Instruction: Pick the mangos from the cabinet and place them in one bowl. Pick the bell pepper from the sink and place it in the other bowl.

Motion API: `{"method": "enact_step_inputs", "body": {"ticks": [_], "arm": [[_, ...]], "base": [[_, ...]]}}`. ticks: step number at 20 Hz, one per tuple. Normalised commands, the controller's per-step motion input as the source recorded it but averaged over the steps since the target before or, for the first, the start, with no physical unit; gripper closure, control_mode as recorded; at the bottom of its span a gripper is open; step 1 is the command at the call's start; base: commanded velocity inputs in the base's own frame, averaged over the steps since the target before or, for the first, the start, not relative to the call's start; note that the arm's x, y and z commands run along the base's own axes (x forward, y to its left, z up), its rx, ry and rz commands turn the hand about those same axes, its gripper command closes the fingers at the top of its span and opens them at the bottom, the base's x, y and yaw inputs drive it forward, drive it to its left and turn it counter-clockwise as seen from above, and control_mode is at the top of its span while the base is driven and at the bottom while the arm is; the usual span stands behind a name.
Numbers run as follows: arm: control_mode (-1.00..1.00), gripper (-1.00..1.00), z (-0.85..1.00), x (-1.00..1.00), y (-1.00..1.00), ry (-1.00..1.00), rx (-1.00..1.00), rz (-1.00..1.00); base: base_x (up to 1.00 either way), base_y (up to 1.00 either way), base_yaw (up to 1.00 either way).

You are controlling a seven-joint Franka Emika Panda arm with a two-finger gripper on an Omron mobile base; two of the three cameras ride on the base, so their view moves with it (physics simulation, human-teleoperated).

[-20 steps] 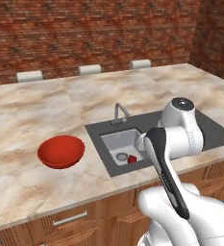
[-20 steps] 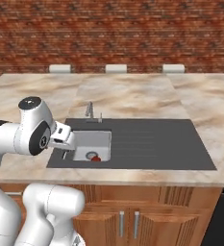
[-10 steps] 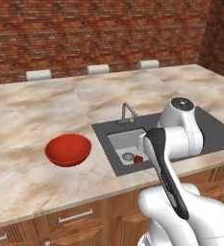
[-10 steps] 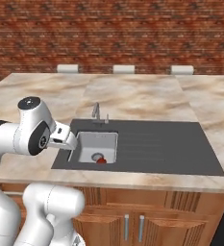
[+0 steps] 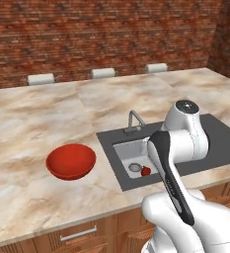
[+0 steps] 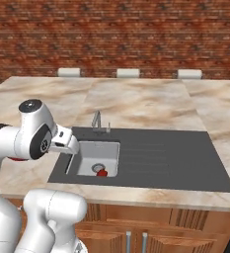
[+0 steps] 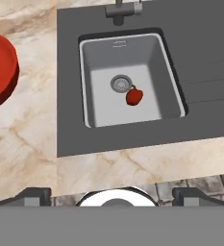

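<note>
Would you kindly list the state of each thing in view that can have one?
bell pepper: lying in the sink beside the drain, not held
sink: dry, holds just the pepper
red bowl: upright on the counter, empty
faucet: off, no water running
hand: open, above the counter edge

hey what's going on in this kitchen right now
A white robot arm is parked in front of the sink with its claw open and empty, well above the basin. The bell pepper lies on the sink floor beside the drain, untouched. The red bowl sits empty on the counter to the left, waiting for it.
</note>
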Motion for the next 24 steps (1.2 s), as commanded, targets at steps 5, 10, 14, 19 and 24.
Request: {"method": "enact_step_inputs", "body": {"ticks": [5, 10, 14, 19, 24], "arm": [[-1.00, -1.00, 0.00, -0.02, 0.00, 0.00, 0.00, 0.00], [-1.00, -1.00, -0.14, 0.25, -0.17, 0.03, 0.00, -0.01], [-1.00, -1.00, -0.21, 0.83, -0.25, 0.06, 0.00, 0.00], [-1.00, -1.00, -0.44, 0.61, 0.00, 0.12, 0.00, -0.07], [-1.00, -1.00, -0.59, 0.82, 0.10, 0.09, 0.00, -0.11]], "base": [[0.02, 0.00, 0.00], [0.00, 0.00, 0.00], [0.00, 0.00, 0.00], [0.00, 0.00, 0.00], [0.00, 0.00, 0.00]]}}
